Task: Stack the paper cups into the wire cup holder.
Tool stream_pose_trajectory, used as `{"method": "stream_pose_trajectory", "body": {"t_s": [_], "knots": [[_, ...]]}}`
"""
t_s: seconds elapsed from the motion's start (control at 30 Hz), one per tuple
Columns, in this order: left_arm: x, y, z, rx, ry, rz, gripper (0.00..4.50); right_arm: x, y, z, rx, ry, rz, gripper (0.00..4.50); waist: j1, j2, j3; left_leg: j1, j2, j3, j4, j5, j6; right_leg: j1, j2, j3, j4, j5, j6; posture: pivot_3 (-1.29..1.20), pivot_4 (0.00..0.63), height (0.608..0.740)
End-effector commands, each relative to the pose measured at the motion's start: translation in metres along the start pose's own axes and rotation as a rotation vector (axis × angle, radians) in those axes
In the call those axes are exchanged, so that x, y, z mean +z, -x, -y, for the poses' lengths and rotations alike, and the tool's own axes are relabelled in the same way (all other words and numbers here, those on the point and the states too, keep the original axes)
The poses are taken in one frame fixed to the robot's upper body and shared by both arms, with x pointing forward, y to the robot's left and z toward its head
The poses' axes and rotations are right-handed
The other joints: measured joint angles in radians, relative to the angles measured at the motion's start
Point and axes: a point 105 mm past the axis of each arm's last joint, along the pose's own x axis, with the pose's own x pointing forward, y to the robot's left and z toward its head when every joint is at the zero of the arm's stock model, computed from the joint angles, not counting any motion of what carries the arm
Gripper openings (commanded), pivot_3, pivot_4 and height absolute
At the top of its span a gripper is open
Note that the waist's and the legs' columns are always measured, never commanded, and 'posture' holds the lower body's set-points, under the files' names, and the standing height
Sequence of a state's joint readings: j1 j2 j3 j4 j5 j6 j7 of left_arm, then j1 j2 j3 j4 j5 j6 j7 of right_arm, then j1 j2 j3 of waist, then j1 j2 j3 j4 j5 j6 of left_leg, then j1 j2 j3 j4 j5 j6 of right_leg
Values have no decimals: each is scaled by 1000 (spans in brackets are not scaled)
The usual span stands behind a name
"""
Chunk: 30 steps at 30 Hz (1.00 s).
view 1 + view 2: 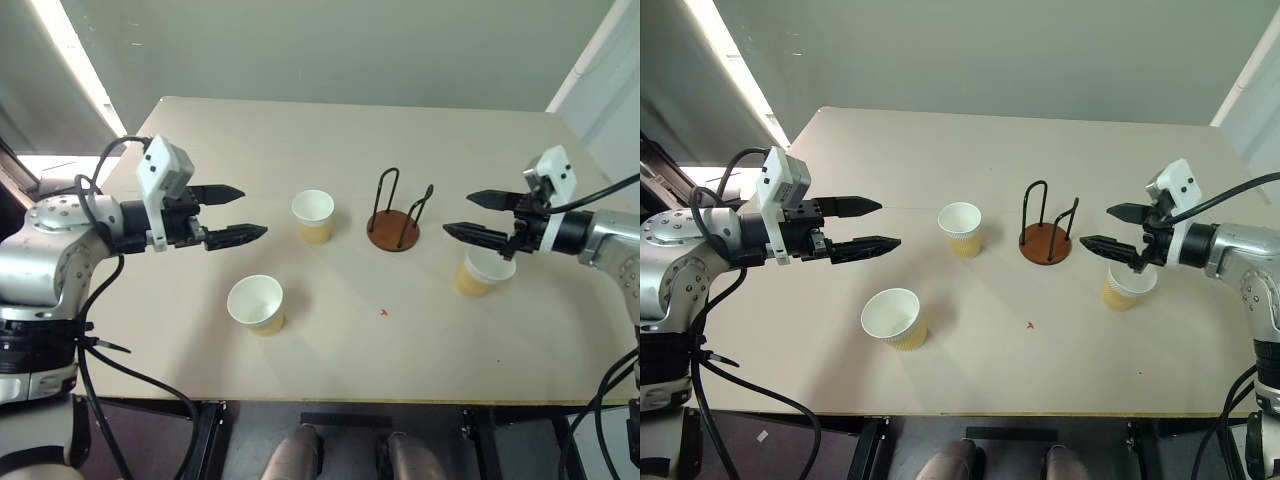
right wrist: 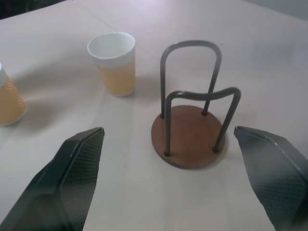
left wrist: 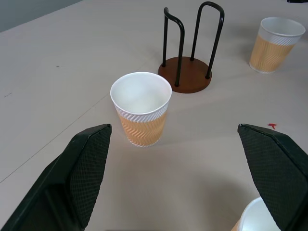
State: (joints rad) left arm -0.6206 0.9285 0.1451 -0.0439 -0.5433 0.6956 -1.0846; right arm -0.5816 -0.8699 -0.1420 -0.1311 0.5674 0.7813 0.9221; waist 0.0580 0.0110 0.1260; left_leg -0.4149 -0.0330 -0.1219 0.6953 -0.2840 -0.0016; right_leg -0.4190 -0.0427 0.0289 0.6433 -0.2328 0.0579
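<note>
Three tan paper cups stand upright on the table: one in the middle (image 1: 313,216), one nearer the front left (image 1: 256,304), and one on the right (image 1: 483,272). The wire cup holder (image 1: 393,233), a brown disc with black wire loops, stands empty between the middle and right cups. My left gripper (image 1: 252,211) hovers open and empty to the left of the middle cup, pointing at it. Above the right cup my right gripper (image 1: 457,213) is open and empty, pointing toward the holder. The left wrist view shows the middle cup (image 3: 141,109) ahead with the holder (image 3: 185,77) behind it.
The beige table (image 1: 330,140) ends at its front edge just below the front-left cup. A small red mark (image 1: 384,313) lies on the surface in front of the holder. A wall runs behind the far edge.
</note>
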Motion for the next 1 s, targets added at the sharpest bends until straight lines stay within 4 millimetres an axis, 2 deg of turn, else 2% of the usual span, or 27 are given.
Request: {"method": "stream_pose_trajectory", "body": {"t_s": [0.03,0.57,1.0], "knots": [[15,5,-1,14,-59,39,4500,19,6,0,-6,47,73,4488,0,0,0,0,0,0,0,0,0,0,0,0,0,0,0,0,150,740],[38,8,-13,73,-62,165,4500,24,8,-1,-6,35,115,4488,0,0,0,0,0,0,0,0,0,0,0,0,0,0,0,0,150,740],[42,8,-12,62,-48,223,4500,32,7,-1,23,31,126,4488,0,0,0,0,0,0,0,0,0,0,0,0,0,0,0,0,150,740]]}}
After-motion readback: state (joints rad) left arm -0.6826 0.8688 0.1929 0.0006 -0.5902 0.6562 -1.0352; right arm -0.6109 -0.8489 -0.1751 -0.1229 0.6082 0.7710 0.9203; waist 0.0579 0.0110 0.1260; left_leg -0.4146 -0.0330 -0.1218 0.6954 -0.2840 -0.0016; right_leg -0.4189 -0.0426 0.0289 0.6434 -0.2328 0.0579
